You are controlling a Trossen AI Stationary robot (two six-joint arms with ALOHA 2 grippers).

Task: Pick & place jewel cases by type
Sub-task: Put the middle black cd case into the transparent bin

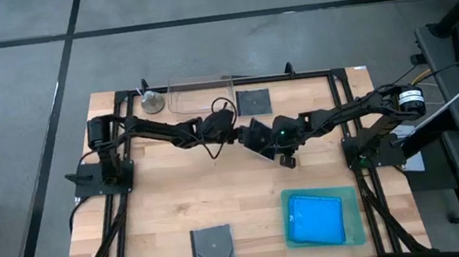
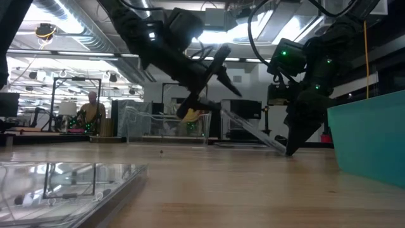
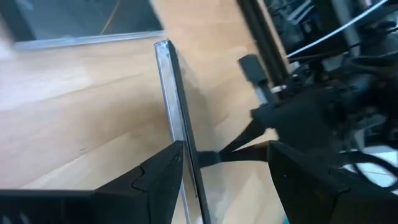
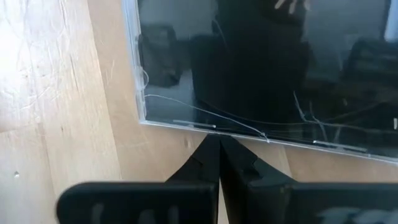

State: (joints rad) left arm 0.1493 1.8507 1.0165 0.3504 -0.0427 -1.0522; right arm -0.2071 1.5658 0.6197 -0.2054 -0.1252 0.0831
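Left tool (image 1: 243,135) spread around tilted dark case (image 1: 258,137); right tool (image 1: 287,158) closed beside it

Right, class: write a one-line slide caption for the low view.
Two arms meet mid-table over a tilted dark jewel case, one edge on the wood, with the teal tray at right.

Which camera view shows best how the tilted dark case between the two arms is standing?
The low view: the dark case slants with one edge on the table. The high view shows it small, between both grippers. The left wrist view shows only its thin edge, the right wrist view its glossy face.
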